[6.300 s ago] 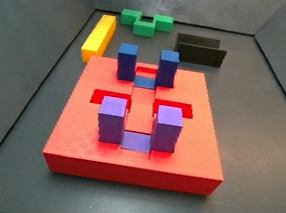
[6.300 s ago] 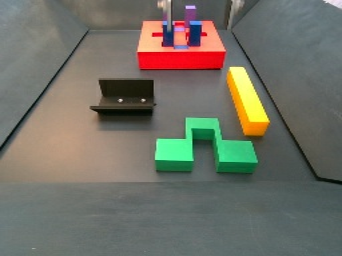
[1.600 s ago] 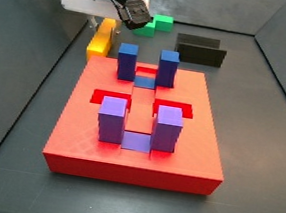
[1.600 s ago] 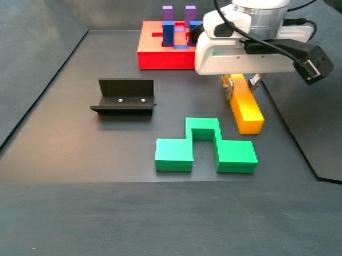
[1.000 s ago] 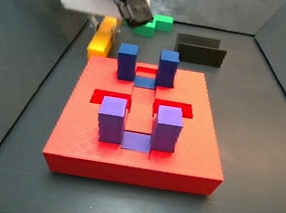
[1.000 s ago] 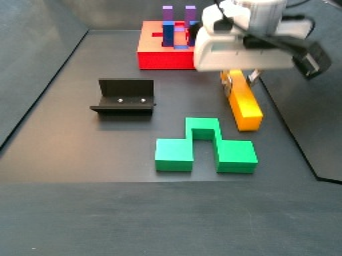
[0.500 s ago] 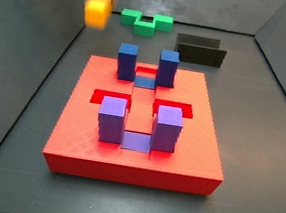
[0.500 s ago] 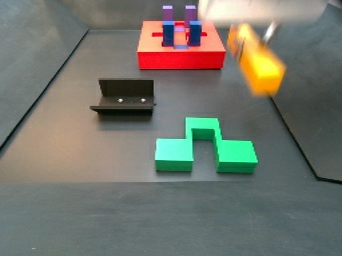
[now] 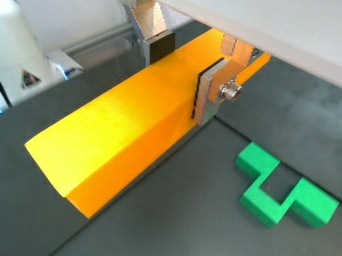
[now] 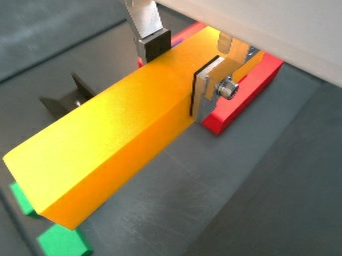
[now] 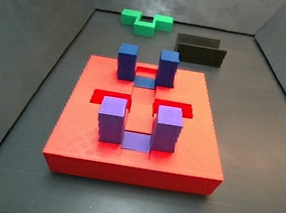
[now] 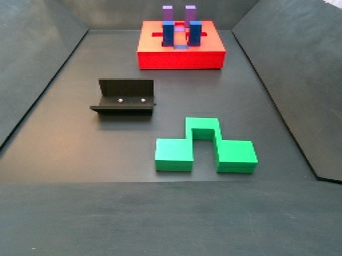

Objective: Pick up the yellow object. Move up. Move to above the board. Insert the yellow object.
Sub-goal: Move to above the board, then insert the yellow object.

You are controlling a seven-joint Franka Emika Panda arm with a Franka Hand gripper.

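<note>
The gripper point(image 9: 183, 66) is seen only in both wrist views; neither side view takes it in. It is closed on the yellow bar point(image 9: 140, 125), with one silver finger point(image 9: 214, 88) pressed flat against one long face and the other finger point(image 10: 150, 38) set against the opposite face. The grip sits near the middle of the bar, and the bar projects free on both sides of the fingers.

The bar is held clear of the tabletop point(image 12: 80, 140), with bare dark surface visible beneath it in both wrist views. In a wrist view the green block point(image 9: 282, 191) lies on the surface below and to one side of the bar. In a wrist view a corner of the red board point(image 10: 245, 92) shows just beyond the fingers, and the fixture point(image 10: 59, 100) is partly seen on the far side of the bar.

In both side views the board point(image 11: 139, 128) rests flat with its blue posts point(image 11: 146, 65) and purple posts point(image 11: 139, 124) upright. The fixture point(image 12: 124, 97) stands well apart from the board, and the green block point(image 12: 203, 146) lies apart from both. Open dark surface is left all around the board up to the enclosure walls point(image 11: 57, 25).
</note>
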